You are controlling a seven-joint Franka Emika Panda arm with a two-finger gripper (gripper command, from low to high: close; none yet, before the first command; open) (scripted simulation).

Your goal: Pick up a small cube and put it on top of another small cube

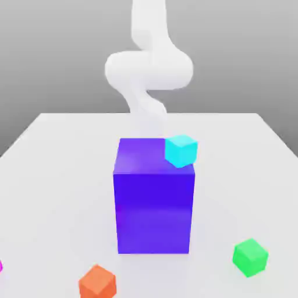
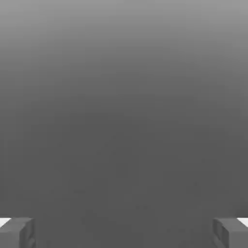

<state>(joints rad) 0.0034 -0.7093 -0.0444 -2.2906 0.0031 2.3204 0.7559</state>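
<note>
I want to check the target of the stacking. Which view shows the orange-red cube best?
The exterior view: the orange-red cube sits almost whole on the table, near the front edge, apart from the blue block. The hand view gives plain grey background between two fingertips.

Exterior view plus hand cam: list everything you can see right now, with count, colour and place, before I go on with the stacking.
big block: 1, blue-purple, table centre.
cyan small cube: 1, cyan, at the big block's top corner, exterior view's right.
green small cube: 1, green, on the table, near right.
orange-red small cube: 1, orange-red, on the table, near left.
magenta small cube: 1, a sliver at the left edge.
table: 1, white.
arm: 1, white, behind the block.
gripper: 1, grey fingers wide apart, nothing between them.
</note>
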